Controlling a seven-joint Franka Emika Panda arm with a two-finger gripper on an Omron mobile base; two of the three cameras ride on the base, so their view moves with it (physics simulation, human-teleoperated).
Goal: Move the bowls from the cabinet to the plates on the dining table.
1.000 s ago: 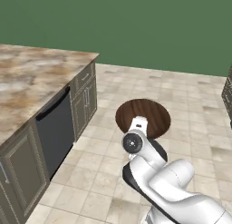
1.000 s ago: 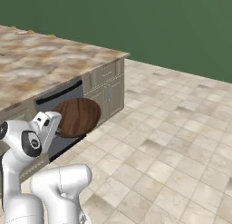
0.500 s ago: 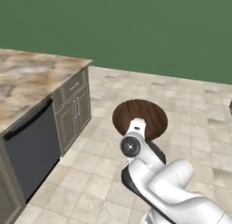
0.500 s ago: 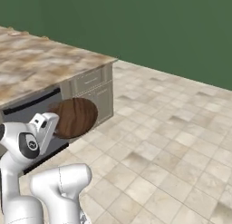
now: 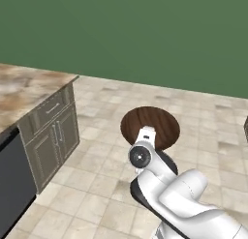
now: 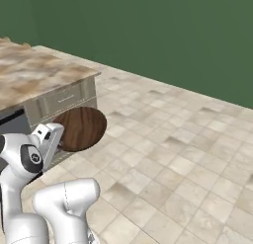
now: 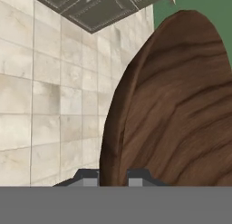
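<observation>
- Out over the tiled floor [image 6: 188, 154], well clear of the marbled counter's [image 6: 34, 80] corner, the claw [image 7: 113, 175] is clenched tight on the dark wood-grained bowl [image 5: 150, 127].
- Fingertips [image 7: 138, 177] pinch the bowl's rim, one on each side of the wall, jaws barely apart.
- Bowl's carried in the air, tipped on edge in the hand view, with the floor beneath it.
- Beige cabinet fronts [image 5: 53, 136] sit under the counter's end, off to the arm's left.
</observation>
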